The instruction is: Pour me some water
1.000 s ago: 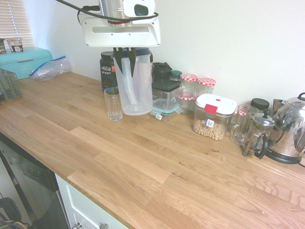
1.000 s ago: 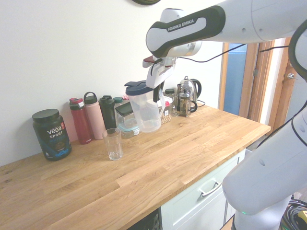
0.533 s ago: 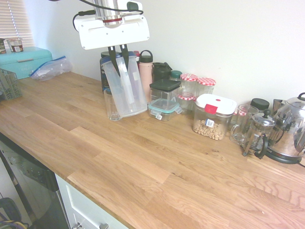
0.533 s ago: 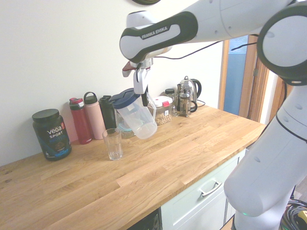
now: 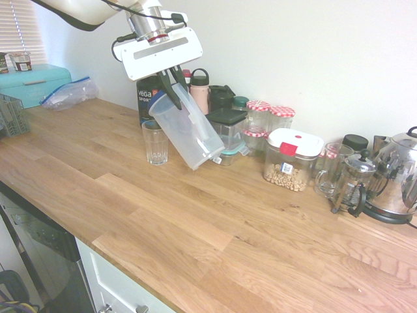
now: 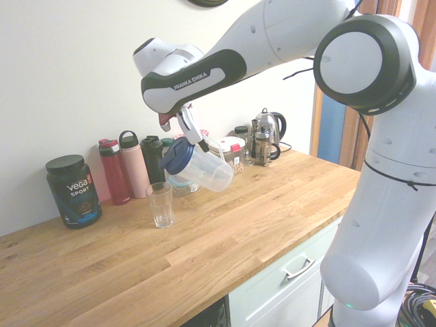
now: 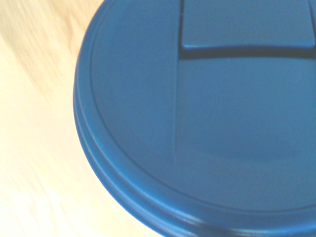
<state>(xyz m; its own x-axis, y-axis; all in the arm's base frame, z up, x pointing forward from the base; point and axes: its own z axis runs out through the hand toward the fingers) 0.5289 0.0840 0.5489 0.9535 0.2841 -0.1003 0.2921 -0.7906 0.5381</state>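
A clear plastic jug point(image 5: 191, 132) with a blue lid point(image 6: 177, 156) hangs tilted over the wooden counter point(image 5: 195, 222). Its lid end tilts toward an empty ribbed drinking glass point(image 5: 155, 141). My gripper point(image 5: 174, 89) is shut on the jug's handle near the lid. In the second exterior view the jug point(image 6: 208, 170) leans with its lid just above and right of the glass point(image 6: 160, 204), and the gripper point(image 6: 192, 131) holds it from above. The blue lid point(image 7: 197, 123) fills the wrist view. Water does not show in any view.
Along the wall stand a black Vega Sport tub point(image 6: 73, 191), a red bottle point(image 6: 114, 172), a pink bottle point(image 6: 134, 164), food containers point(image 5: 293, 158), a French press point(image 5: 352, 186) and a kettle point(image 5: 399, 175). A teal bread box point(image 5: 32, 83) sits at the far left.
The jug has tipped from upright to steeply slanted, its lid end swinging down toward the glass. The arm has rotated with it. The glass has not moved.
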